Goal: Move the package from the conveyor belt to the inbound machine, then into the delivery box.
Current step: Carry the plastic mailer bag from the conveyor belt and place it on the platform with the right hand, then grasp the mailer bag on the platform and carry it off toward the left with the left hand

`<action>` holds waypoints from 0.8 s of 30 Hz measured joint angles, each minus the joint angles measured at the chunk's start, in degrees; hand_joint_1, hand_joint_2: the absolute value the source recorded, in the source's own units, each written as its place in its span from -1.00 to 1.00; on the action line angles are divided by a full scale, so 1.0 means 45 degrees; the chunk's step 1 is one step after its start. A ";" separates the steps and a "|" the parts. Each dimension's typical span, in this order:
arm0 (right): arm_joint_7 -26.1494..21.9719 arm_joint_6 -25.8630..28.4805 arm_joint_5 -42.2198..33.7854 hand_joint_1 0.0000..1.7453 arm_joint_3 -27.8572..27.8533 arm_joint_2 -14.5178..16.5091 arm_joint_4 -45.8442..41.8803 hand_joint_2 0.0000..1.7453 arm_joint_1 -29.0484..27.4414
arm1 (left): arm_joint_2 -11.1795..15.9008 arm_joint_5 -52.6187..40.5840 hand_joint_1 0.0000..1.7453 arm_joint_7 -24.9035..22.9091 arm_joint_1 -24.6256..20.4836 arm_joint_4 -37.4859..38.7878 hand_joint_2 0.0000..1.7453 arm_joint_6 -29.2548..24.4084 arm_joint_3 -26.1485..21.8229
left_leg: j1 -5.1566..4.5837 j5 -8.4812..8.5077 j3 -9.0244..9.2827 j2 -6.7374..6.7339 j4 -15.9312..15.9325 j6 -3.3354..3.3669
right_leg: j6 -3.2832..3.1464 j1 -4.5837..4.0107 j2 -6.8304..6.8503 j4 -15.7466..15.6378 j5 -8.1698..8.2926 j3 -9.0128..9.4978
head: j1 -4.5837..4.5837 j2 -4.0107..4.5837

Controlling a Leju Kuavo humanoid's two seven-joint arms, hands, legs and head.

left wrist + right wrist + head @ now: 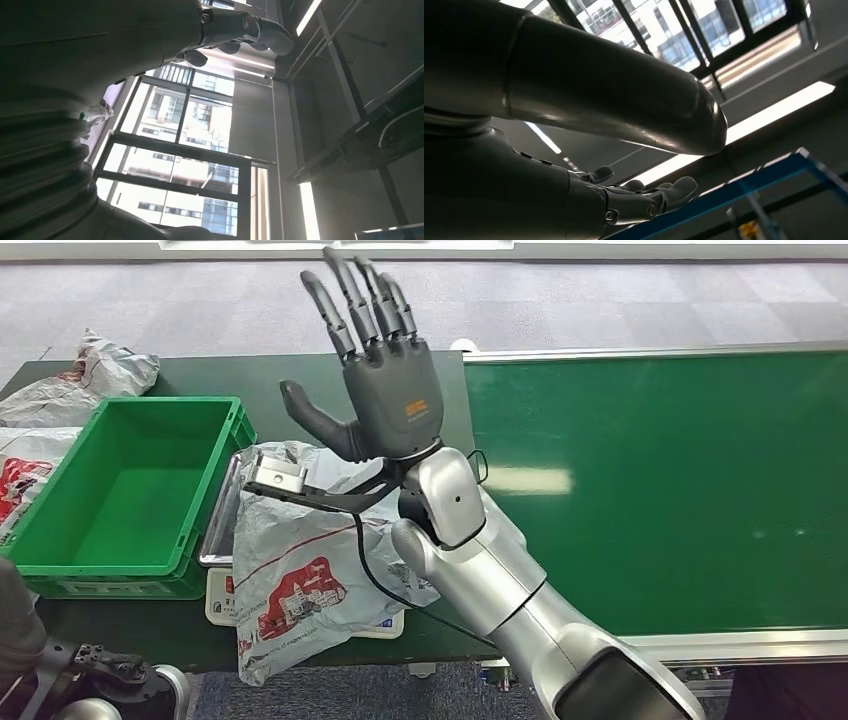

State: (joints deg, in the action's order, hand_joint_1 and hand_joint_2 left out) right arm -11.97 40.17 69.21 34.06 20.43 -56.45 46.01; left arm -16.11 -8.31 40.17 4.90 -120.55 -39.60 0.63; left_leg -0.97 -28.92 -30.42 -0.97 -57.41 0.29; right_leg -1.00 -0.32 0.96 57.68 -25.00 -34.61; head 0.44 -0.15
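The package (300, 580), a grey-white poly bag with red print, lies on the inbound machine (222, 602), a white scale with a metal plate, and hangs over its front edge. My right hand (385, 390) is raised above the bag with its fingers spread upward, holding nothing and clear of the bag. In the right wrist view the right hand (634, 200) stretches out empty against the ceiling. My left hand (240, 27) is seen against windows and ceiling in the left wrist view, fingers extended with nothing in them. The green delivery box (130, 490) stands empty just left of the machine.
The green conveyor belt (660, 480) spans the right side with a metal rim along its near edge. Other poly bags (90, 380) lie behind and left of the box. My right forearm (500, 590) crosses above the belt's near left corner.
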 joint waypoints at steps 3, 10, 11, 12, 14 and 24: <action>-0.0736 0.0016 0.0054 -1.00 -0.1826 0.0022 -0.2256 -1.00 -0.0827 | 0.0002 -0.0007 -1.00 0.0000 0.0000 0.0176 1.00 0.0000 0.0000 | -0.0006 -0.0002 0.0000 0.0016 0.0000 0.0003 | 0.0002 0.0005 0.0020 -0.0003 -0.0004 0.0006 | -0.0002 0.0000; -0.4328 0.0030 -0.3090 -1.00 -0.4898 0.0027 -0.8028 0.00 -0.2521 | 0.0330 -0.0825 -1.00 -0.0040 -0.0117 0.1758 1.00 0.0074 0.0370 | -0.0039 -0.0012 0.0020 0.0025 -0.0005 0.0021 | 0.0020 0.0009 0.0027 -0.0017 -0.0008 0.0016 | -0.0003 0.0000; -0.4940 0.0034 -0.3857 -1.00 -0.5317 0.0028 -0.8831 0.50 -0.2790 | 0.0449 -0.1119 -1.00 -0.0076 -0.0191 0.2344 1.00 0.0159 0.0497 | -0.0039 -0.0015 0.0022 0.0019 -0.0005 0.0025 | 0.0024 0.0011 0.0024 -0.0017 -0.0010 0.0022 | -0.0001 0.0000; -0.5423 0.0036 -0.4468 -1.00 -0.5673 0.0028 -0.9566 1.00 -0.3082 | 0.0560 -0.1441 -1.00 -0.0162 -0.0283 0.2943 1.00 0.0288 0.0614 | -0.0038 -0.0020 0.0025 0.0004 -0.0005 0.0029 | 0.0025 0.0015 0.0013 -0.0017 -0.0009 0.0025 | -0.0005 0.0000; -0.5960 0.0024 -0.5220 -1.00 -0.6165 0.0030 -1.0917 1.00 -0.3705 | 0.0749 -0.2206 -1.00 -0.0578 -0.0526 0.4092 1.00 0.0640 0.0822 | -0.0039 -0.0027 0.0030 -0.0031 -0.0004 0.0034 | 0.0027 0.0023 -0.0011 -0.0017 -0.0008 0.0022 | -0.0003 0.0000; -0.6238 -0.0017 -0.6161 -1.00 -0.6444 0.0007 -1.5319 1.00 -0.5283 | 0.1279 -0.7262 -1.00 -0.3874 -0.2272 0.9234 1.00 0.4291 0.1739 | -0.0037 -0.0029 0.0031 -0.0055 -0.0003 0.0034 | 0.0027 0.0027 -0.0030 -0.0017 -0.0008 0.0014 | -0.0001 0.0000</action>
State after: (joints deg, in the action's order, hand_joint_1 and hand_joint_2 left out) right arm -40.04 40.09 41.49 5.06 20.46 -125.38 22.23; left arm -10.36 -40.98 22.74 -5.32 -78.99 -20.29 8.46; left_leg -1.13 -29.05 -30.28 -1.22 -57.42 0.45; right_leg -0.88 -0.20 0.82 57.61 -25.04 -34.55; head 0.43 -0.15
